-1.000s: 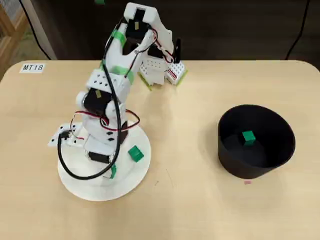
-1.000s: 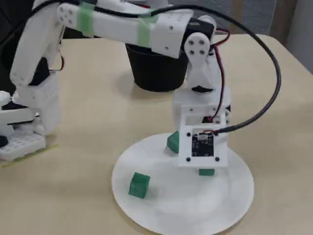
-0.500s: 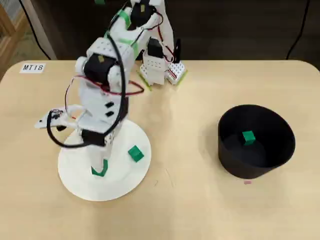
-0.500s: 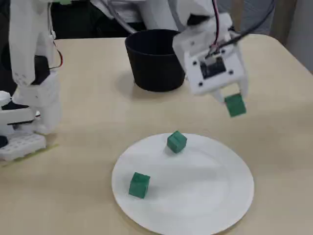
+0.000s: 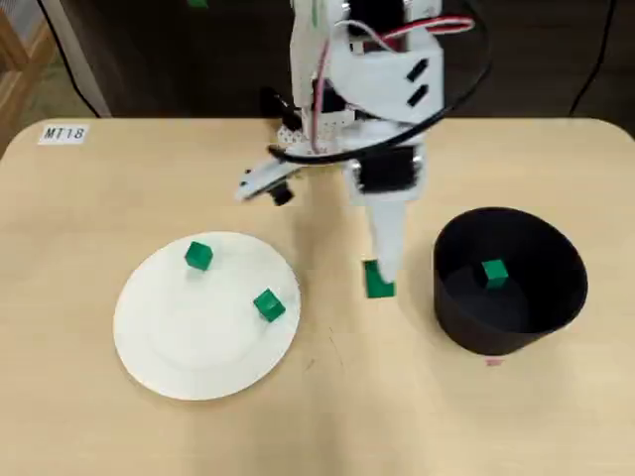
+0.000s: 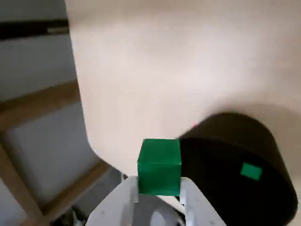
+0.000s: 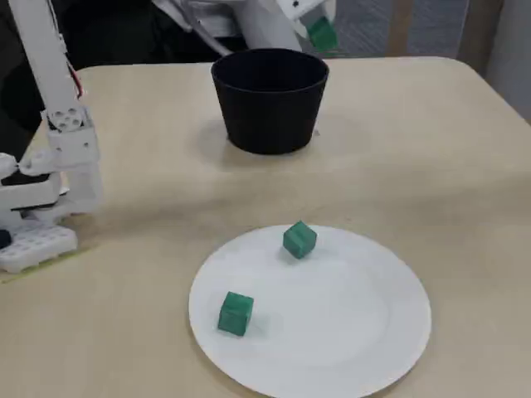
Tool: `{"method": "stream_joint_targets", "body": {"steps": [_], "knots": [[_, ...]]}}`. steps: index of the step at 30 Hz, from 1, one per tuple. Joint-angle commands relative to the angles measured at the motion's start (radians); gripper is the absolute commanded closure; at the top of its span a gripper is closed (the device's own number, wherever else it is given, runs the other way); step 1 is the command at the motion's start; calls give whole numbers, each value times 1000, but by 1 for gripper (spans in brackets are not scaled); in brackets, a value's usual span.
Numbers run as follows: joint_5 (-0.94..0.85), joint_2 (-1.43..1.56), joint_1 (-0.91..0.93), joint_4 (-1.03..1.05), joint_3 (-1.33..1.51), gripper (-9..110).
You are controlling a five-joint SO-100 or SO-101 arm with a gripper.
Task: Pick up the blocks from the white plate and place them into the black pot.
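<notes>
Green cubes mark the progress of the task. Overhead view: two blocks, one [image 5: 198, 255] toward the far edge of the counter and one [image 5: 269, 305] nearer the middle, lie apart on the white plate [image 5: 169, 357], which sits in the left half of the counter as this view shows it. A third block [image 5: 494, 273] rests on the floor of the black pot [image 5: 556, 307], in the right half. Between plate and pot, the gripper [image 5: 379, 283] carries a fourth block [image 5: 378, 282] above bare wood, not yet over the pot.

Wrist view: the carried block [image 6: 160, 167] sits clamped between the two white fingers [image 6: 193, 207], its top face clear of them. The pot [image 6: 225, 169] lies just beyond, to the right, with the delivered block [image 6: 250, 171] visible inside; a rounded counter corner shows at left.

Fixed view: seen from the plate's side, the plate [image 7: 365, 332] occupies the near edge and holds the two remaining blocks [image 7: 299, 239] [image 7: 236, 313]. The pot [image 7: 270, 104] stands toward the far edge, the held block [image 7: 323, 34] hanging beyond its rim.

Judged status: one block delivered, one in transit, two left to fetch; roughly a quarter complete.
</notes>
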Motion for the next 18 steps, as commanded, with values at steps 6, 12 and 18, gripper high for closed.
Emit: {"method": "stream_joint_targets", "body": {"steps": [6,12,18], "knots": [[46,-8,-273,26,-18,104],[-3,-146,-319,20,-17,104],[-51,-245,-298,-44,-17,104]]}}
